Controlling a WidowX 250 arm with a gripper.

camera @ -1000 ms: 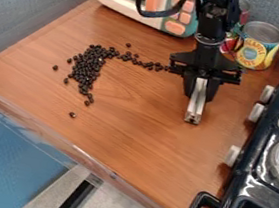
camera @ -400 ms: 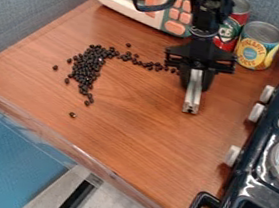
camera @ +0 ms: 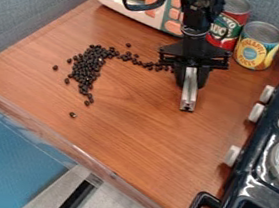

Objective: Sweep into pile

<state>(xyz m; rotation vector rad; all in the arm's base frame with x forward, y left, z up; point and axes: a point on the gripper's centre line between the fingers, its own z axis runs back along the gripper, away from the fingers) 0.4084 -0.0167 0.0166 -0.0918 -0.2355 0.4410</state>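
Your gripper (camera: 187, 108) hung over the wooden counter (camera: 130, 135), fingers partly open around a silver bar — black beads (camera: 87, 69) lay scattered beside it, mostly clustered.

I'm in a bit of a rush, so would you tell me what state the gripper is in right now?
Gripper: partly open, fingers holding a silver bar between them.

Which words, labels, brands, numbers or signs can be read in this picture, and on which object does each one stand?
"PINEAPPLE": on the yellow and blue can; the smaller word under it is too small to read surely.
"AUC": part of a word on the red can, which is partly hidden behind the robot arm; the word above it is also incomplete.
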